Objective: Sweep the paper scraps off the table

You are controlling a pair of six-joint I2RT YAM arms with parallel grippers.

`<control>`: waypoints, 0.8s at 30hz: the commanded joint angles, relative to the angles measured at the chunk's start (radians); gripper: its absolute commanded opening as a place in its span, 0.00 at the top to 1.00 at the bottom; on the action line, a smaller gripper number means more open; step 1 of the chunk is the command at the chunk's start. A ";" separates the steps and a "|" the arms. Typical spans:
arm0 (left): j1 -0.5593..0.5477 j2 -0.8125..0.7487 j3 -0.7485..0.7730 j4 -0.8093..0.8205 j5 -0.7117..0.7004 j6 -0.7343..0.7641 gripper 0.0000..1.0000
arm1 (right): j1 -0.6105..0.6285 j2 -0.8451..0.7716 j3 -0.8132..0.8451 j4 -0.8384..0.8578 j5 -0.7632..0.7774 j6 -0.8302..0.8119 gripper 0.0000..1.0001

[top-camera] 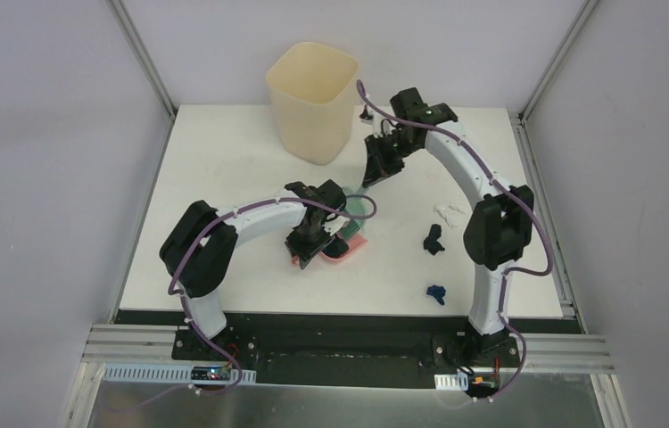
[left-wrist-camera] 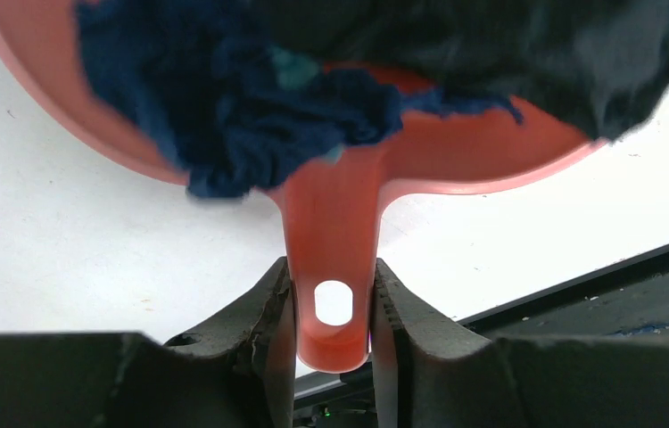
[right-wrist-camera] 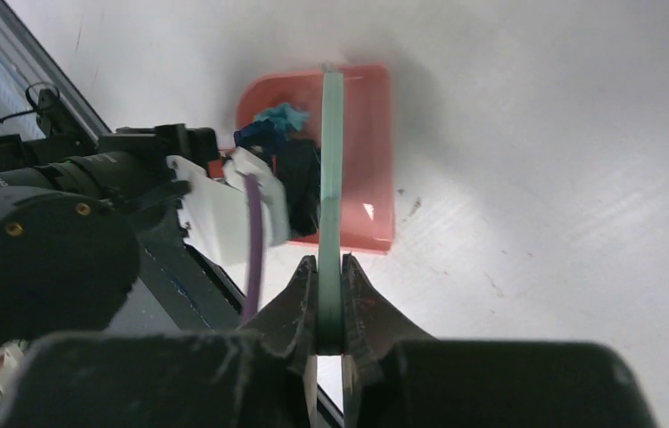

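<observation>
Several paper scraps [left-wrist-camera: 251,116] in dustpan [left-wrist-camera: 491,156], just beyond left gripper [left-wrist-camera: 332,276] clamping it

In the left wrist view the top edge cuts off the dustpan [left-wrist-camera: 334,201], and the paper scraps [left-wrist-camera: 251,98] in it are too blurred to count. In the top view the left arm [top-camera: 260,217] covers most of the dustpan. In the right wrist view the brush [right-wrist-camera: 329,160] above the dustpan shows edge-on only, bristles indistinguishable.

White table [top-camera: 224,178], cream bin [top-camera: 311,98], three loose paper scraps [top-camera: 433,239]
</observation>
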 commanded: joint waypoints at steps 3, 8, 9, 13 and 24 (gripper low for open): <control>-0.009 -0.039 0.013 0.031 -0.019 0.007 1.00 | -0.110 -0.153 -0.051 0.038 0.066 0.037 1.00; -0.010 -0.056 0.003 0.043 -0.008 0.011 1.00 | -0.121 -0.198 -0.079 0.078 0.165 0.034 1.00; -0.010 -0.057 0.004 0.042 -0.008 0.011 1.00 | -0.122 -0.204 -0.078 0.080 0.180 0.033 1.00; -0.009 -0.064 -0.001 0.048 -0.008 0.010 1.00 | -0.154 -0.238 -0.096 0.087 0.207 0.027 1.00; -0.011 -0.071 -0.002 0.050 0.041 0.004 1.00 | -0.307 -0.357 -0.150 0.160 0.760 -0.097 1.00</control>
